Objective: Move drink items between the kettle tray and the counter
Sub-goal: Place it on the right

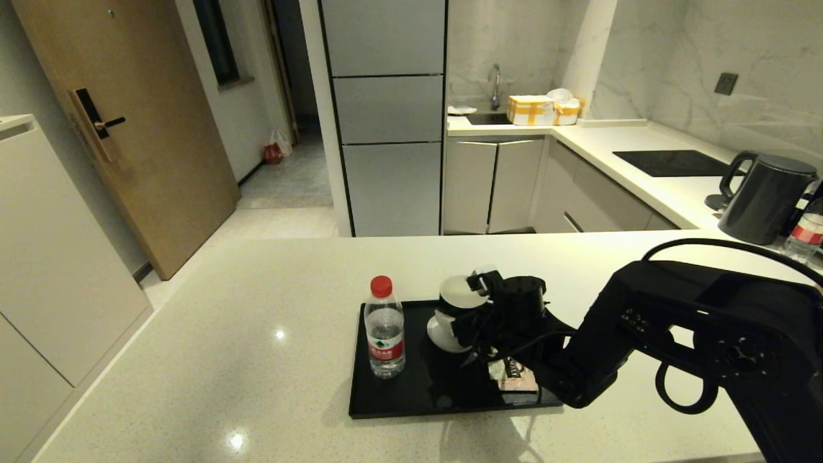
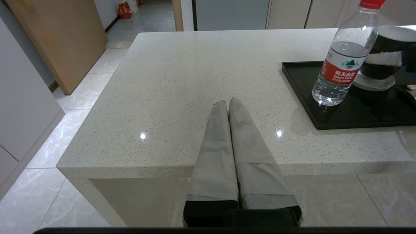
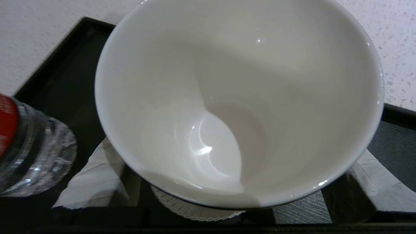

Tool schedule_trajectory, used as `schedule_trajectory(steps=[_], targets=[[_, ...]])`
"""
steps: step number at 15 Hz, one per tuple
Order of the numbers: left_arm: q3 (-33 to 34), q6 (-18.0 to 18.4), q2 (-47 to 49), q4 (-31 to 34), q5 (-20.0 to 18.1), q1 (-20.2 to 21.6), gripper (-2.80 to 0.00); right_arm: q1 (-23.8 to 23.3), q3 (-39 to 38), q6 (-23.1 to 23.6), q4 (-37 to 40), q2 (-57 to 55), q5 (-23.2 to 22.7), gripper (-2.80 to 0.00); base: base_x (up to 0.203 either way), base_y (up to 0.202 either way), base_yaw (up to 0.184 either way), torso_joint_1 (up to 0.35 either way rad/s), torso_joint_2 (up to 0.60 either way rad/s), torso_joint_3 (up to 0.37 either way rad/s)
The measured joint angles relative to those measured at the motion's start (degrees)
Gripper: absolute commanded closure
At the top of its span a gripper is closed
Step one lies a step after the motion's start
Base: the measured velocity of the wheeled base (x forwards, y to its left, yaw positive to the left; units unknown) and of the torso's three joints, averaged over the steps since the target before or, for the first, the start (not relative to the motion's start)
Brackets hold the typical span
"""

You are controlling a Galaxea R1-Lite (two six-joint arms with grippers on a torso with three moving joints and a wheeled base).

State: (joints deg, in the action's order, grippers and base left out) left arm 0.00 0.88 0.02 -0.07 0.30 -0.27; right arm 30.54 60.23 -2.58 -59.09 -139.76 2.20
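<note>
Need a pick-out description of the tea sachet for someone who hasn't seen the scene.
On the cream-white counter lies a flat black tray. The tea sachet lies flat at the tray's near right corner, just below the right gripper that straddles the cup. Unlike the upright water bottle and the cup, it is a small pinkish packet with a dark label.

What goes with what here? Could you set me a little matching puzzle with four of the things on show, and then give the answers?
Things:
1. water bottle
2. cup
3. tea sachet
4. kettle

Places:
A. lying flat at the tray's near right corner
B. on the far counter, off the tray
C. between the fingers of the right hand, above a white saucer
D. standing upright at the tray's left end

Pairs: 1-D, 2-C, 3-A, 4-B
</note>
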Motion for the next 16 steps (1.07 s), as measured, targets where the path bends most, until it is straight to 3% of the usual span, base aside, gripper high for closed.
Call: schedule_trajectory(steps=[5,7,10,16], targets=[[0.00,0.00,0.00,0.00,0.01,0.00,0.00,-1.12,-1.74,0.02,0.30,4.35,2.07,0.00,0.000,0.000,0.000,0.000,0.00,0.000],[0.00,0.00,0.00,0.00,0.05,0.00,0.00,-3.22,-4.00,-0.28,0.44,6.10,3.08,0.00,0.000,0.000,0.000,0.000,0.00,0.000],[0.00,0.00,0.00,0.00,0.02,0.00,0.00,-6.17,-7.30,-1.71,-0.01,7.74,8.26,0.00,0.000,0.000,0.000,0.000,0.00,0.000],[0.00,0.00,0.00,0.00,0.02,0.00,0.00,-15.02,-12.70,-5.62,-0.43,9.91,9.99,0.00,0.000,0.000,0.000,0.000,0.00,0.000]])
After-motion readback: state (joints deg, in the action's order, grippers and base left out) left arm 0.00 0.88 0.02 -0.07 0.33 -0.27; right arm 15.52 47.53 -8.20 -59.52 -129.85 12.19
